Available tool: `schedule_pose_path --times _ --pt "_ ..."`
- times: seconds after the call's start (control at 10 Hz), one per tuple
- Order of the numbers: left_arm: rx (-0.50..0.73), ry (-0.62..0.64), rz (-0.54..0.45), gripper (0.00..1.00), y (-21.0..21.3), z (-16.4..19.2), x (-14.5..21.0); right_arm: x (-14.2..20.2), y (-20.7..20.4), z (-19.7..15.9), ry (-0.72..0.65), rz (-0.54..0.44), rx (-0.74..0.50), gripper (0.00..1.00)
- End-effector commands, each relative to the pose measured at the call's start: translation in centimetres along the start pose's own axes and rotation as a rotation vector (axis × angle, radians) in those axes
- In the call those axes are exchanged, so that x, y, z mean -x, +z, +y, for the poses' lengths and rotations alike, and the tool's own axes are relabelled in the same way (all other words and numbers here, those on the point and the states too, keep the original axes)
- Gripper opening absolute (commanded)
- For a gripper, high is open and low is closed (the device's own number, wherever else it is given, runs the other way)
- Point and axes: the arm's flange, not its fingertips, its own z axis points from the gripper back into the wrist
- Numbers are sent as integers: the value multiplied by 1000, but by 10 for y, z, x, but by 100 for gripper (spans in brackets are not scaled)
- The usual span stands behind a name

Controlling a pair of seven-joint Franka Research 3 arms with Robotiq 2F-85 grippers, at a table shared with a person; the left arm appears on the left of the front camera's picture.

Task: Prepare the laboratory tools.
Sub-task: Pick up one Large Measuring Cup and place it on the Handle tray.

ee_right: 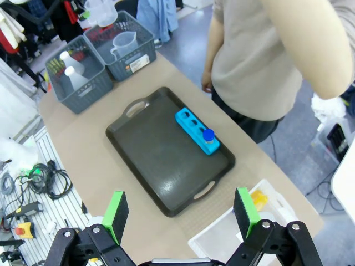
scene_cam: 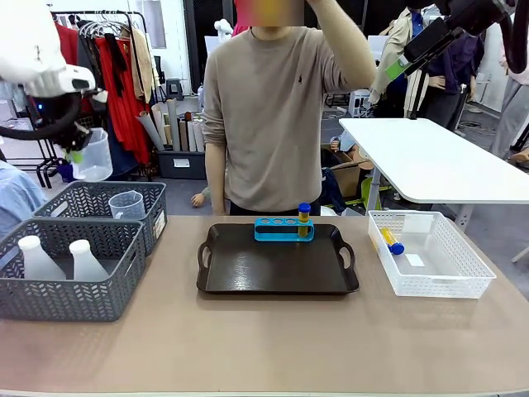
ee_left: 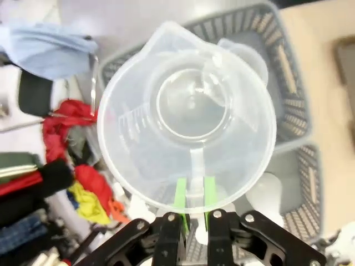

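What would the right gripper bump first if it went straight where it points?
Probably the black tray, on its bare part near the blue rack, though the right gripper is high up, so I'm unsure.

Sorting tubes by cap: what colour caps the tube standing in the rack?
The cap is blue; front view shows it best.

Work table: tan-brown matte top. Behind it at left, garment rail carried red and beige clothes. Rolled sheets stood upright beside rail, dark bin at their foot. White table on pale legs stood at right, apart from work table. Cardboard box sat on floor near it. Floor was grey, smooth. Far wall dark. Light was even, shadows soft. Cables lay coiled on white slatted surface beside work table.
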Motion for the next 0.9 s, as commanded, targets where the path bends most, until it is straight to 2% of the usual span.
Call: schedule_pose_path --times 0.0,0.3,0.4,0.5,0.6,0.8 --pt "-1 -110 -4 0 28 -5 -3 0 1 0 2 -2 1 100" --pt "13 -165 -3 0 83 -16 -6 0 1 0 2 -2 1 100" --pt "-1 -146 -19 0 95 -15 -4 0 1 0 2 -2 1 100" --pt "7 -129 -14 0 92 -9 -1 0 1 0 2 -2 1 100" --pt "5 -143 -13 0 88 -23 -3 0 1 0 2 -2 1 100" --pt "5 -143 -13 0 88 -23 -3 0 1 0 2 -2 1 100"
